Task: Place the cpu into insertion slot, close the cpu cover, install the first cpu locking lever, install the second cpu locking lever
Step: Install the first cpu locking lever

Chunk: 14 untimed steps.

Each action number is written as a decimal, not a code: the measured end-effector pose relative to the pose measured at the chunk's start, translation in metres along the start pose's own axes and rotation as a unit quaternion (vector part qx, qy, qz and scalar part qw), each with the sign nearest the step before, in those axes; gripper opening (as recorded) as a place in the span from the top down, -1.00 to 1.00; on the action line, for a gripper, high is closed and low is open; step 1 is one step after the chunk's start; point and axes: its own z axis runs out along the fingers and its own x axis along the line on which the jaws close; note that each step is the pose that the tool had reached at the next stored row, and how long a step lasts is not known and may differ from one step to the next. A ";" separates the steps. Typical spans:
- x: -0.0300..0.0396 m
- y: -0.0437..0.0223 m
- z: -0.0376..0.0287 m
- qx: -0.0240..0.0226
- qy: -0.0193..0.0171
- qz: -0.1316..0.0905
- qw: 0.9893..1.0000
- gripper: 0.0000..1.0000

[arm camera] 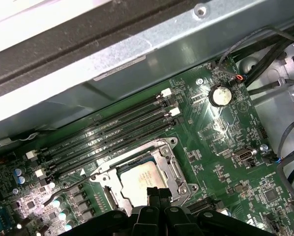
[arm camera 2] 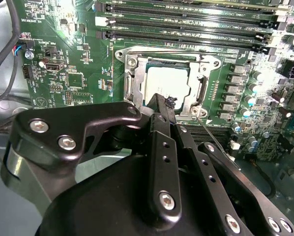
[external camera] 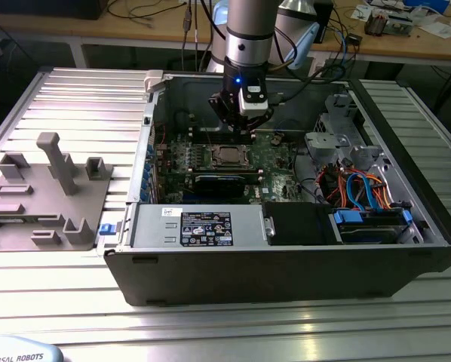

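My gripper (external camera: 240, 121) hangs inside the open case (external camera: 286, 279), fingers pressed together, just above the cpu (arm camera 2: 166, 81). I see free room straight up. The back wall (arm camera: 137, 54) stands close behind the long black memory slots (arm camera: 107, 132). A thin wire lever (arm camera: 73, 184) runs beside the cpu cover (arm camera: 170, 166). In the exterior view a low black block (external camera: 225, 181) sits just in front, then a big grey box (external camera: 199, 226). Orange and blue cables (external camera: 357, 185) crowd the exterior view's right.
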 end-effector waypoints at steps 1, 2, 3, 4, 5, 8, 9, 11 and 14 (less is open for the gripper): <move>0.0000 0.0000 0.0000 0.000 0.000 -0.001 1.000 0.79; 0.0000 0.0000 0.0000 0.000 0.000 -0.001 1.000 0.79; 0.0000 0.0000 0.0000 0.000 0.000 -0.002 1.000 0.79; 0.0000 0.0000 0.0000 0.000 0.000 -0.003 1.000 0.79; 0.0000 0.0000 0.0000 0.000 0.000 -0.003 1.000 0.79; 0.0000 0.0000 0.0000 0.000 0.000 -0.006 1.000 0.79; 0.0000 0.0000 0.0000 0.000 0.000 -0.006 1.000 0.79; 0.0000 0.0000 0.0001 0.000 0.000 -0.008 1.000 0.79; 0.0000 0.0000 0.0001 0.000 0.000 -0.010 1.000 0.79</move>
